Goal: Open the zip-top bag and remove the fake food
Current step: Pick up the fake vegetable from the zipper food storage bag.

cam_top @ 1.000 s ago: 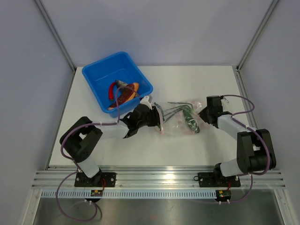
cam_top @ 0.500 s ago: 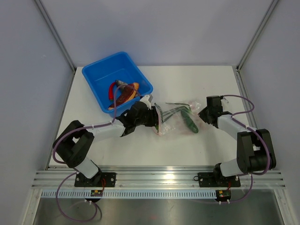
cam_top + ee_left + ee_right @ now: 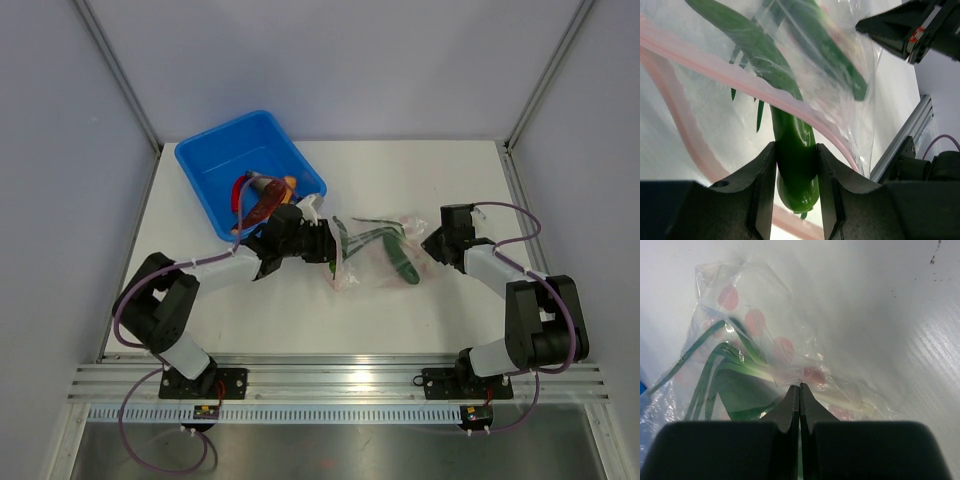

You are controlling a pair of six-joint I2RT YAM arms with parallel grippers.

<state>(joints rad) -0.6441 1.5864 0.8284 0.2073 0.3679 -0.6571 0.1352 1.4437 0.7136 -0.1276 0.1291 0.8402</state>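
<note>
Clamping a green toy pepper (image 3: 796,150) at the mouth of the zip-top bag (image 3: 378,262), the left jaws hold it across the pink zip strip (image 3: 715,75). Its long axis runs from them askew along the bag's mouth toward the back of the table, not toward the right jaws, pressed together on plastic at the bag's far end. The bag lies on the table (image 3: 450,180) between both; drawing back out of the mouth should free it.

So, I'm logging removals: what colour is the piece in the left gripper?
Glossy green piece, clearest in the left wrist view.
</note>
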